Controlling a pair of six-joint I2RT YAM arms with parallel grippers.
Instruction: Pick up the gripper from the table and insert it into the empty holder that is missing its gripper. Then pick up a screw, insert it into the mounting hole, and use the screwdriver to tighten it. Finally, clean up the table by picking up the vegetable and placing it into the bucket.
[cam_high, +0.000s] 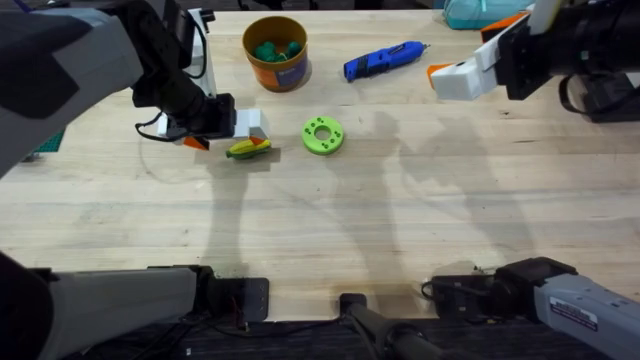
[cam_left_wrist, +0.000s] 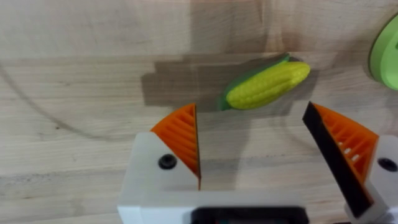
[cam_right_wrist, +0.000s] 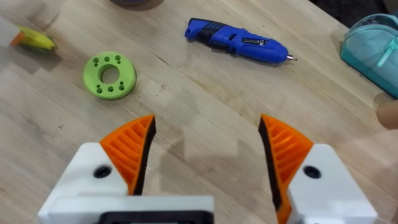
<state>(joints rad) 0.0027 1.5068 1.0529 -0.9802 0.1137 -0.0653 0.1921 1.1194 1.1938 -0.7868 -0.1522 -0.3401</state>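
Note:
The yellow vegetable (cam_high: 248, 148) with green leaves lies on the table left of the middle. My left gripper (cam_high: 238, 137) hangs open just over it, touching nothing. In the left wrist view the vegetable (cam_left_wrist: 267, 84) lies just beyond the gap between the orange pads (cam_left_wrist: 180, 134) of the left gripper (cam_left_wrist: 255, 143). The orange-brown bucket (cam_high: 275, 52) stands at the back with green pieces inside. The blue screwdriver (cam_high: 385, 60) lies to its right. My right gripper (cam_high: 447, 78) is raised at the back right, and the right wrist view shows it (cam_right_wrist: 205, 149) open and empty, with the screwdriver (cam_right_wrist: 239, 40) beyond its fingers. The screw is out of view.
A flat green disc with holes (cam_high: 323, 134) lies right of the vegetable. A teal pouch (cam_high: 480, 12) sits at the back right edge. A white upright frame (cam_high: 200, 45) stands behind the left arm, mostly hidden. The front half of the table is bare wood.

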